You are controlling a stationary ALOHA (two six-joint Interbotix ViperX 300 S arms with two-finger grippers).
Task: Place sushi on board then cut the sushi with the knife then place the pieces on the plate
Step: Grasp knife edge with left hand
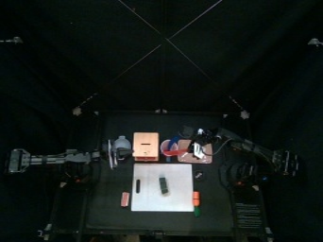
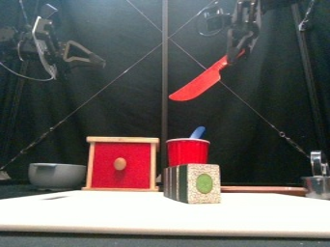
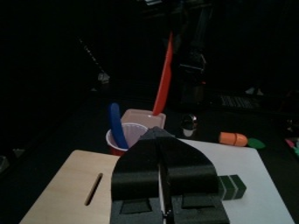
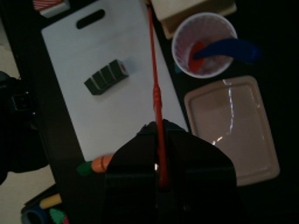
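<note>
Right gripper (image 2: pixel 237 48) clamping red knife (image 2: pixel 200 82) at handle, blade pointing 8 o'clock; judging light, stiff, thin. Sushi (image 2: pixel 194 183) lying on board (image 1: pixel 184 175). Left gripper (image 3: pixel 172 171) hovering, jaws together

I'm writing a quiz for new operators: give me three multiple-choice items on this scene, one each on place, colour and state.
1. The cup holds a knife coloured: A red; B blue; C green.
2. The sushi lies: A in the cup; B on the board; C held aloft.
3. The red knife is: A in the cup; B flat on the board; C held aloft by the right gripper.
Key: 1 B, the blue knife sticks out of it; 2 B, it sits on the white board; 3 C, it is gripped high in the air.
</note>
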